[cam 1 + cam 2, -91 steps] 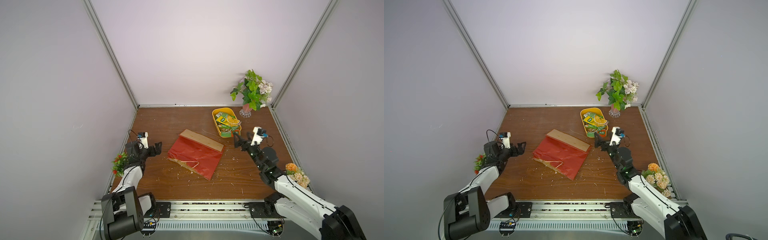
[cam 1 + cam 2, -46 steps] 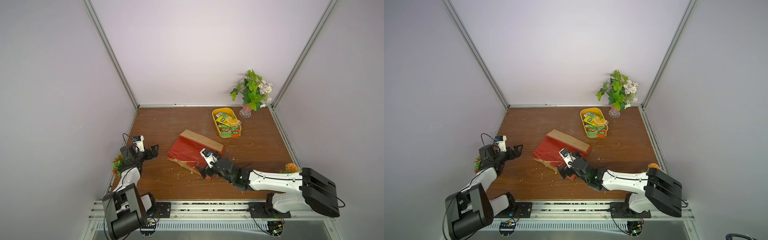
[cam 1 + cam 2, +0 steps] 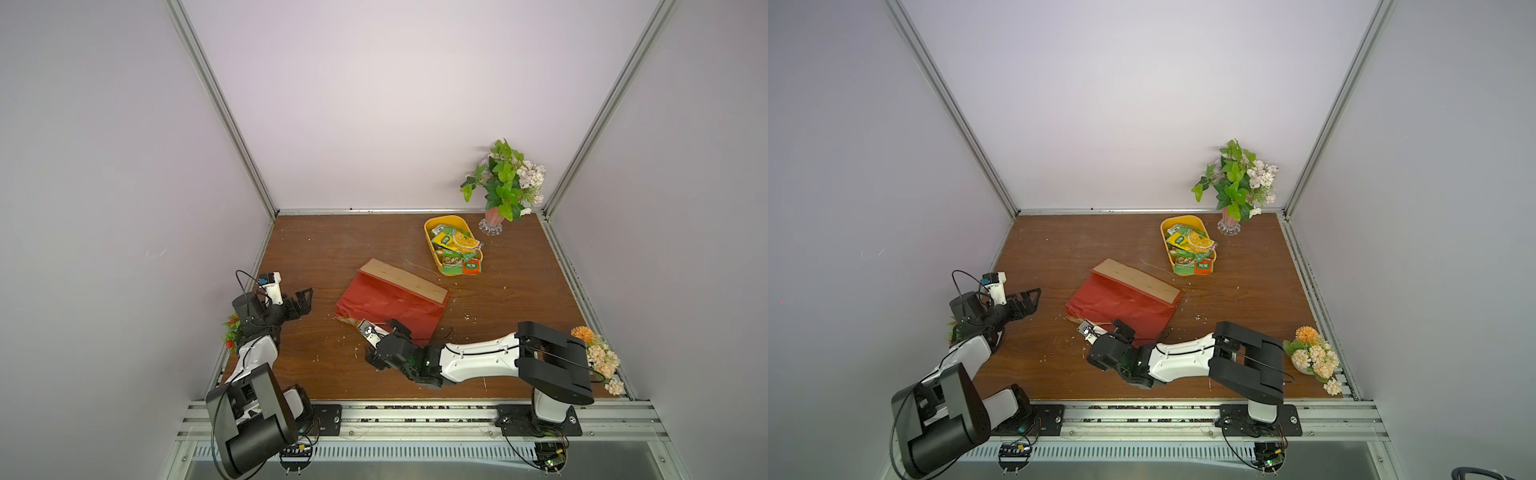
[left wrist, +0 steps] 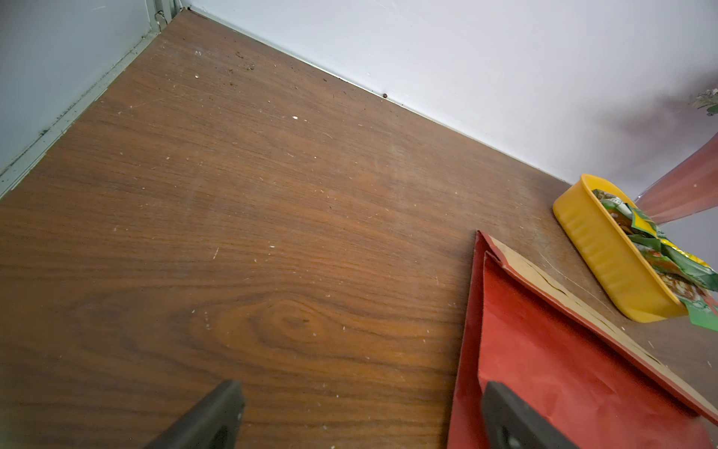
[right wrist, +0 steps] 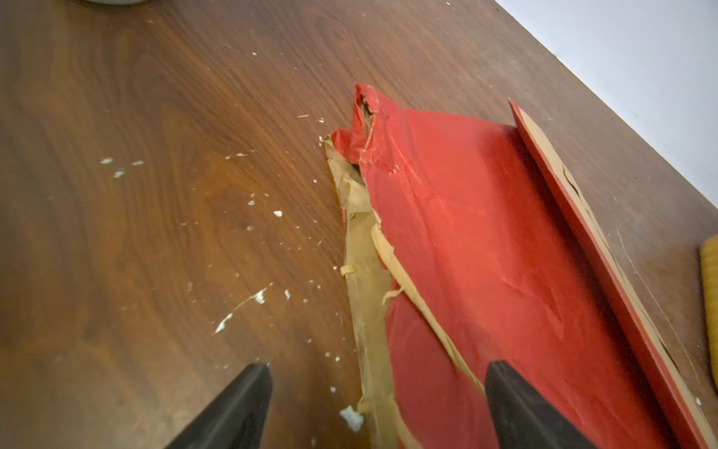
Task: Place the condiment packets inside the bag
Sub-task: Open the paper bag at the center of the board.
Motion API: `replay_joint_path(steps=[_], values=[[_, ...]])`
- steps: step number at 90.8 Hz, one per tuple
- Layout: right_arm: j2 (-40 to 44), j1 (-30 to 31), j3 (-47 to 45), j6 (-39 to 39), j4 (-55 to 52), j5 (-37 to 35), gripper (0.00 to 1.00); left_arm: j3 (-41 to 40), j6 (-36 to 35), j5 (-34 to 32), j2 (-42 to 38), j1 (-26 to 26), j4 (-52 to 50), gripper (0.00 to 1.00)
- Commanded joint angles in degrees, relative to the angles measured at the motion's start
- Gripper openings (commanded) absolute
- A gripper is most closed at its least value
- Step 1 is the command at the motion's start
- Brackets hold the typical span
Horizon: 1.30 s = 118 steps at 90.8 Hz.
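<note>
In both top views the bag (image 3: 390, 303) is lying flat mid-counter (image 3: 332, 249); the condiment packets (image 3: 455, 245) are sitting heaped in the yellow tub (image 3: 428, 232) behind it; the left claw (image 3: 305, 301) is hovering apart from the bag; the right claw (image 3: 384, 343) is hanging at its torn near edge. In the left wrist view the left claw (image 4: 361, 392) is gaping beside the bag (image 4: 544, 369). In the right wrist view the right claw (image 5: 380, 369) is standing spread, straddling the bag's (image 5: 485, 233) brown edge, pinching nothing.
</note>
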<state>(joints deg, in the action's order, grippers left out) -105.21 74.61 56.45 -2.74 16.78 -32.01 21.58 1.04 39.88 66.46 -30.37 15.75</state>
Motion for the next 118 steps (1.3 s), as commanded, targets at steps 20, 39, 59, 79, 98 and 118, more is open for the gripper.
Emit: replay_joint_path(steps=[20,39,59,79,98,118], values=[[-8.08,-0.03,9.36,1.41,-5.09,-11.93,0.71,-0.73,-0.69,2.79,-1.13,-1.09,0.36,0.99],[-12.06,-0.24,14.31,2.75,-6.17,-16.16,0.58,-0.88,-1.04,4.16,-1.72,-1.18,0.07,0.99],[-13.46,-0.8,16.51,3.25,-6.24,-17.8,0.5,-1.6,-1.52,4.71,-3.2,-1.25,0.28,0.99],[-11.14,-1.97,16.85,2.26,-6.32,-16.76,0.21,-2.81,-1.43,4.98,-5.86,-1.23,0.87,0.99],[-3.72,-3.39,16.34,-3.21,-4.53,-10.73,0.0,-0.28,-4.62,9.66,-9.83,-1.25,-5.29,0.99],[4.91,-6.1,18.85,-11.83,-3.15,-2.44,0.0,9.73,-9.47,19.7,-12.57,-1.18,-17.69,0.99]])
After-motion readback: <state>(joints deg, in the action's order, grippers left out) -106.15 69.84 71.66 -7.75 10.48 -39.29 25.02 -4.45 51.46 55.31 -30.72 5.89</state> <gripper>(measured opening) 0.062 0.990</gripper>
